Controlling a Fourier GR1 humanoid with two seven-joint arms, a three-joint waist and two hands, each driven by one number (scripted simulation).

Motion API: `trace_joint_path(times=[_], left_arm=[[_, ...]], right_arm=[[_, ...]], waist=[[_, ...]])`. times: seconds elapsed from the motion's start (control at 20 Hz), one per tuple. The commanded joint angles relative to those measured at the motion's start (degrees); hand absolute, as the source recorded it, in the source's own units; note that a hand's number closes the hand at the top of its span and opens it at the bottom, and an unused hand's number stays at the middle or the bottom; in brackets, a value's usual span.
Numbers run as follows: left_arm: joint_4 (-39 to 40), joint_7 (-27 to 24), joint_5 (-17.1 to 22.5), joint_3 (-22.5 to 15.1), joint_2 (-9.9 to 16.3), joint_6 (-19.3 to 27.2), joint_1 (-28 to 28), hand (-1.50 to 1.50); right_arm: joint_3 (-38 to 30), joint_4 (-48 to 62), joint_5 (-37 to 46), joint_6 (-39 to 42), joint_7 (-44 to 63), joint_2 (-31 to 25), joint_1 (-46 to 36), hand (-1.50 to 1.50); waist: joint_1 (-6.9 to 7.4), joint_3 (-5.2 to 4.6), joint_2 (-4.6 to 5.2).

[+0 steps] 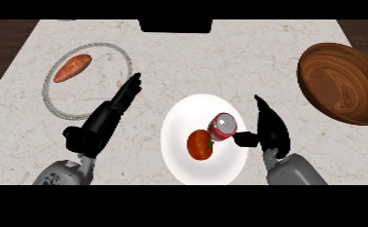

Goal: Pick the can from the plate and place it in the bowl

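A red can (223, 127) with a silver top stands on the white plate (188, 115) near the counter's front, beside a red tomato (200, 144). My right hand (270, 127) is just right of the can, fingers straight and pointing away, thumb reaching toward the can's side and close to it. The brown wooden bowl (336, 81) sits at the right edge, partly cut off. My left hand (108, 116) rests open to the left of the plate, fingers straight.
A glass plate (50, 99) at the left holds an orange sweet potato (72, 67). A black object (175, 25) sits at the counter's far edge. Bare marble counter lies between the white plate and the bowl.
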Motion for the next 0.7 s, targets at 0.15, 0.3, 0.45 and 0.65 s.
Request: trace_joint_path(times=[0.15, 0.3, 0.45, 0.65], left_arm=[[1.7, -0.4, -0.7, 0.2, -1.2, 0.8, -0.2, 0.00], [2.2, -0.5, -0.2, 0.8, -1.2, 0.0, -1.2, 0.00], [3.5, -2.6, 0.1, 1.5, -0.1, -1.3, 1.0, 0.00], [3.3, -1.6, 0.7, 2.2, -0.7, -1.5, -0.8, 0.00]], right_arm=[[-0.6, -4.5, -7.2, 19.1, 26.6, 5.0, -12.2, -1.50], [-3.4, -3.1, -9.5, 22.5, 28.8, 6.1, -16.7, -1.50], [-4.7, 0.2, -9.6, 22.8, 28.9, 8.0, -17.8, -1.50], [-4.4, 6.2, -6.4, 21.5, 29.0, 12.5, -21.9, -1.50]], waist=[[-0.46, 0.56, -0.01], [-1.00, 0.59, 0.06], [-1.14, 0.59, 0.00], [-0.94, 0.63, 0.03]])
